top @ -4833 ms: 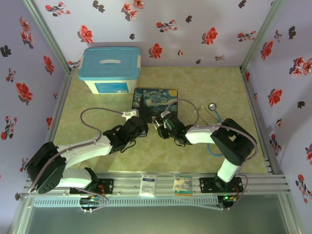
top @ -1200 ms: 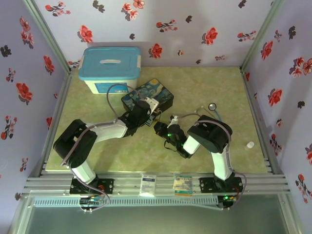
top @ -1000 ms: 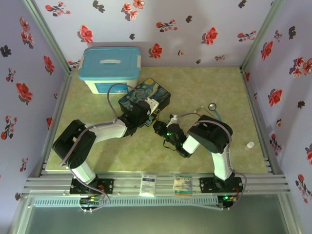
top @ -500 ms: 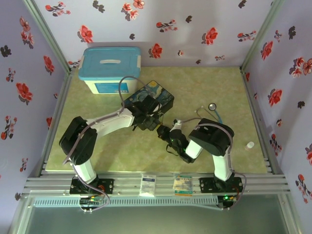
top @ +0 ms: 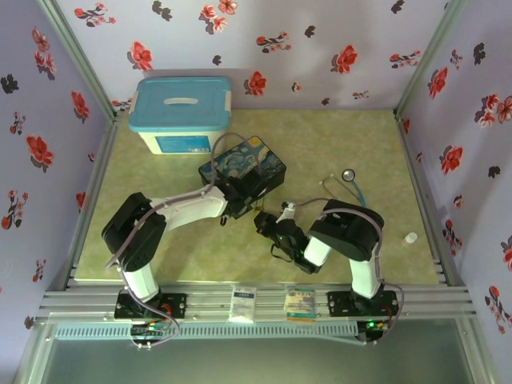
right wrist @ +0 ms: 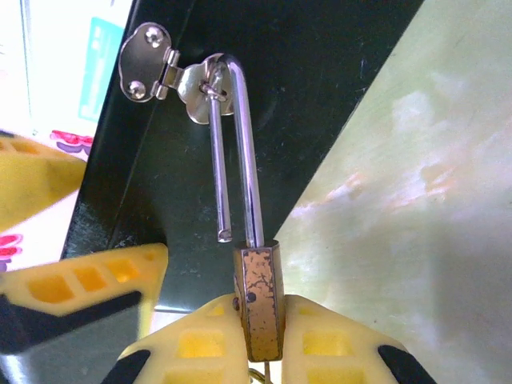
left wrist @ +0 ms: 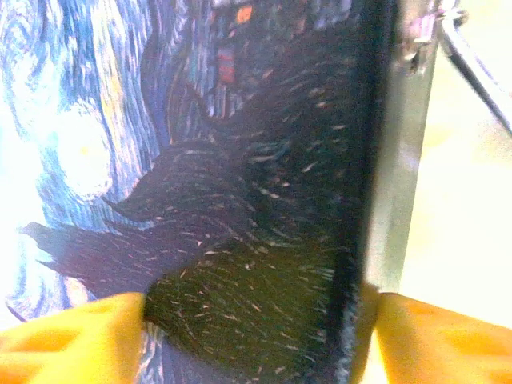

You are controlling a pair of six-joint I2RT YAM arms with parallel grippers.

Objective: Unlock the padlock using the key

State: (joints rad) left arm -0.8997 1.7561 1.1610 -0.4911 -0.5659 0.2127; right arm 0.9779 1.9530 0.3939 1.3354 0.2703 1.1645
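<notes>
Near the worktop's (top: pixel 336 136) middle, the left gripper (left wrist: pixel 256 340) straddles the Starry Night box (top: pixel 250 158); it is not clenched. To its right, the right gripper (right wrist: pixel 261 330) grasps the brass padlock (right wrist: pixel 258 292). The shackle (right wrist: pixel 246 144), one leg free of the body, hangs from the box's hasp (right wrist: pixel 152 68).

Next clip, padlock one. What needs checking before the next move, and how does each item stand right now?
1. Right hand clamped on the padlock body: ok.
2. Short leg of the shackle out of the body: ok, the lock looks open.
3. Shackle free of the hasp: not ok, it hangs through the loop.
4. Key seated in the keyhole: cannot tell, hidden below the fingers.
5. Left hand steadying the painted box: cannot tell; its fingers flank the box.
</notes>
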